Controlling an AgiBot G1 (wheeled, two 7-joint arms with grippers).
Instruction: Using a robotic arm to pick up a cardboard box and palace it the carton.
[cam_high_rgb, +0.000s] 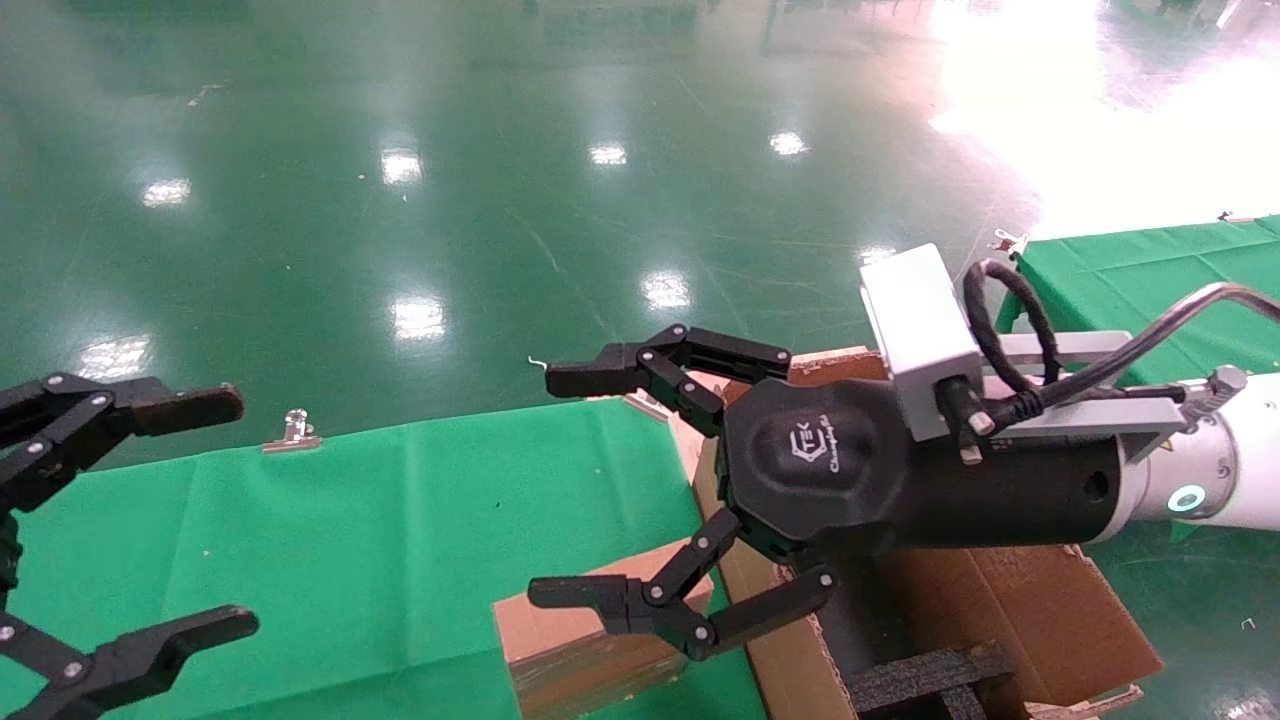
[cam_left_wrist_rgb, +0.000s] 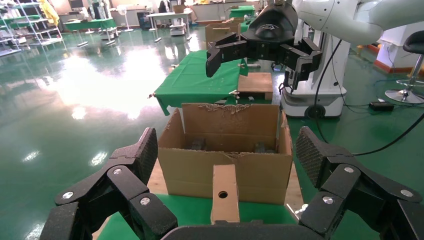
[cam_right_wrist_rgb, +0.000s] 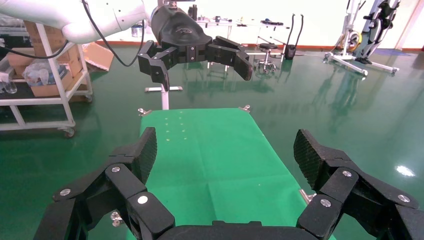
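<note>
The small cardboard box (cam_high_rgb: 572, 652) with a round hole (cam_left_wrist_rgb: 223, 194) lies on the green-clothed table (cam_high_rgb: 400, 520), against the side of the large carton (cam_high_rgb: 1040, 610). The carton stands open with ragged flaps (cam_left_wrist_rgb: 225, 165) and black foam inserts (cam_high_rgb: 930, 680). My right gripper (cam_high_rgb: 555, 487), on the white arm, is open and empty. It hovers above the small box and the carton's edge, jaws pointing towards my left, and also shows in the left wrist view (cam_left_wrist_rgb: 260, 50). My left gripper (cam_high_rgb: 235, 510) is open and empty at the far left, facing the box and carton.
A metal clip (cam_high_rgb: 292, 432) holds the cloth at the table's far edge. A second green-clothed table (cam_high_rgb: 1130, 270) stands at the right. Glossy green floor lies beyond. The right wrist view shows bare green cloth (cam_right_wrist_rgb: 210, 155) and the left gripper (cam_right_wrist_rgb: 195, 50) beyond it.
</note>
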